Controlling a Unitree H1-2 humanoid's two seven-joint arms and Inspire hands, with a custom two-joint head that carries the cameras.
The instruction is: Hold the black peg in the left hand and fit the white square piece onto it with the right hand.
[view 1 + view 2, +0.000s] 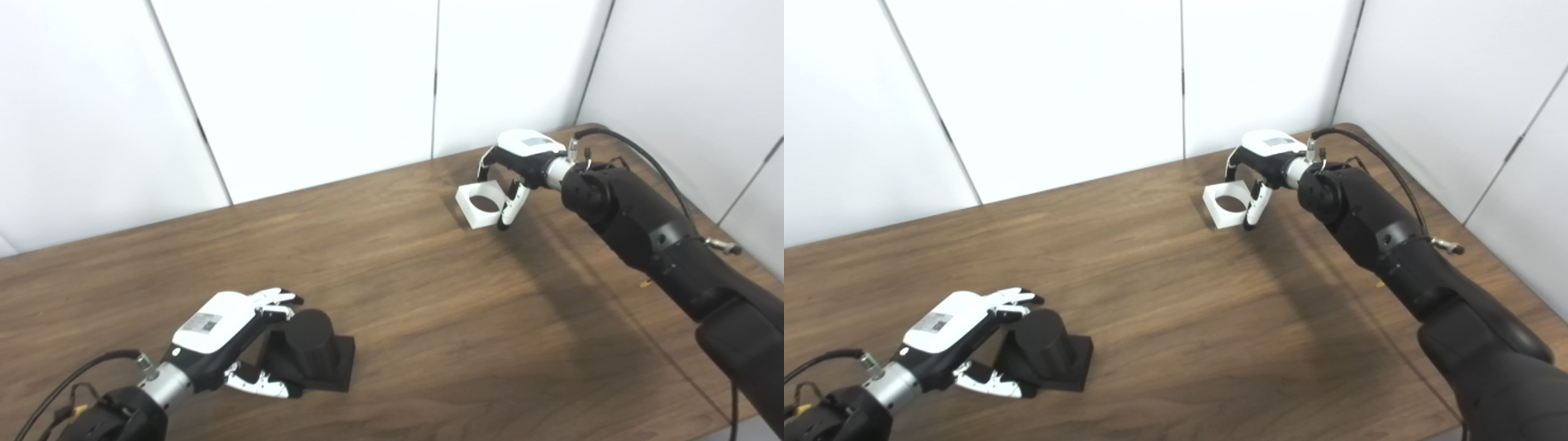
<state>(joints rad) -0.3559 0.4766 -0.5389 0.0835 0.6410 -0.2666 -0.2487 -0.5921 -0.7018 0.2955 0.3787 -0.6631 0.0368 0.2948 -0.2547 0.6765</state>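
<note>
Left fingers point(278, 300) wrapping peg point(309, 352), right fingers point(513, 205) spread around square point(481, 206); peg on tabletop point(429, 318), square lifted just above it. Fit still left.

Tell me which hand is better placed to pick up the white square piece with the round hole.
The right hand. Its fingers already curl around the white square piece with the round hole at the far end of the wooden table. The left hand is near the black cylindrical peg.
</note>
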